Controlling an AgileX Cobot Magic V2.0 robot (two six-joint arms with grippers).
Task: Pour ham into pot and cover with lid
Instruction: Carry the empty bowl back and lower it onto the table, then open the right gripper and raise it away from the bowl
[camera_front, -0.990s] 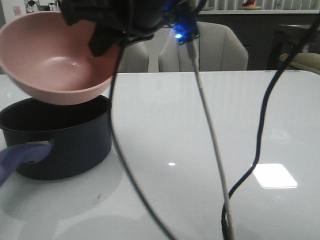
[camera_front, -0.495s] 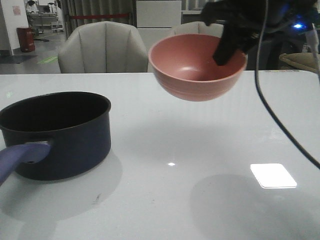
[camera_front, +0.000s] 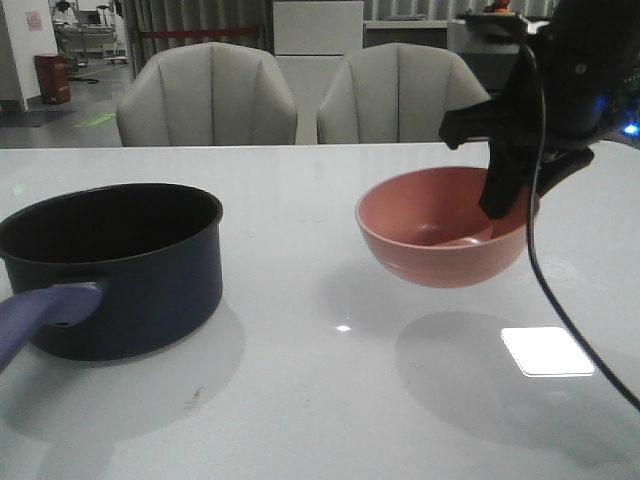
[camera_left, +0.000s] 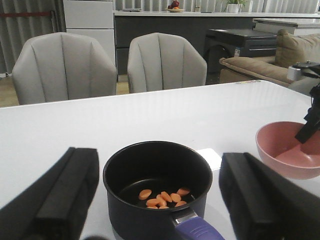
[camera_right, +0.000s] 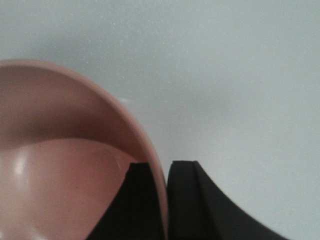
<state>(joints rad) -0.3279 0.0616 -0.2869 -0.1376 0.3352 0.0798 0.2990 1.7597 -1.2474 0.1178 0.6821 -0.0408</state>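
Now right end effector (camera_front: 508, 200) clamped on pink bowl (camera_front: 440, 245) rim (left one (camera_left: 160, 200) wide apart).

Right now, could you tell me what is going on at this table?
The right gripper holds the empty pink bowl by its rim, jaws pinching the wall, above the table and apart from the pot. The ham already lies in the pot. The left gripper hangs open over the pot. No lid is visible.

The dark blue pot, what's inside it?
Inside the wide dark navy pot lie several small flat orange ham pieces on its black bottom. From the front view, the near wall of the pot hides them completely. No lid covers it.
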